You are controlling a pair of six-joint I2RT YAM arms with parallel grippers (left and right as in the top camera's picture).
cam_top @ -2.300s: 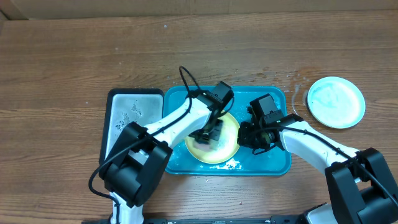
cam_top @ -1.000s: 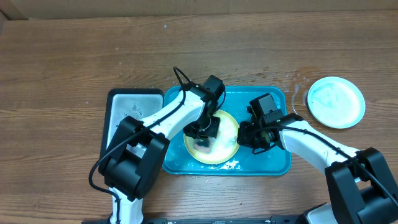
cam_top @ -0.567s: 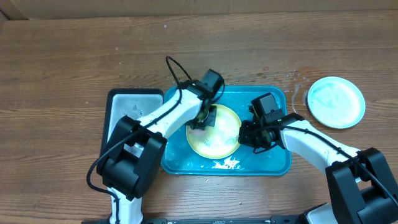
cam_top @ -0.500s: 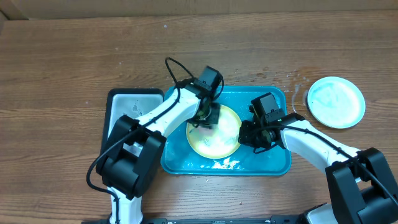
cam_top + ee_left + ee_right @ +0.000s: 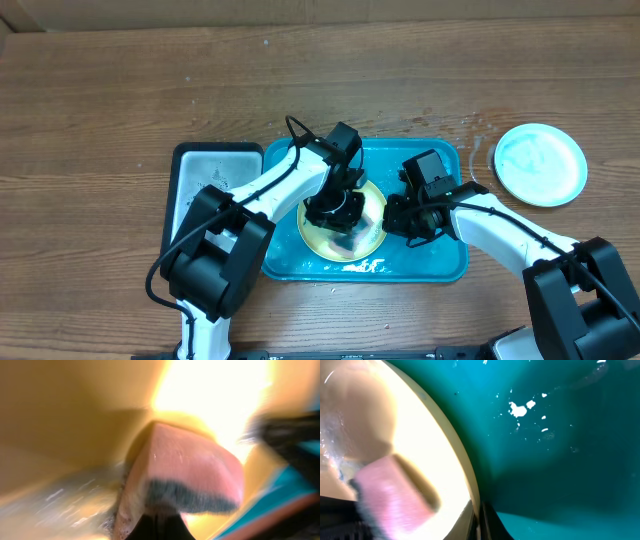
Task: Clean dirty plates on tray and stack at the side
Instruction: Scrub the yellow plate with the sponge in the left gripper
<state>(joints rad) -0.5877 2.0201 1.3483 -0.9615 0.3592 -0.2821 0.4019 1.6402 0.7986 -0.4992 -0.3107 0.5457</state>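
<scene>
L claw clamped on sponge, pressing yellow plate mid tray; R claw pinches its right rim, nearer blue plate on surface at right.

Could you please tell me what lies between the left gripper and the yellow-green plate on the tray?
A pink sponge, clamped in the left gripper and pressed onto the plate; the left wrist view shows it most clearly.
</scene>
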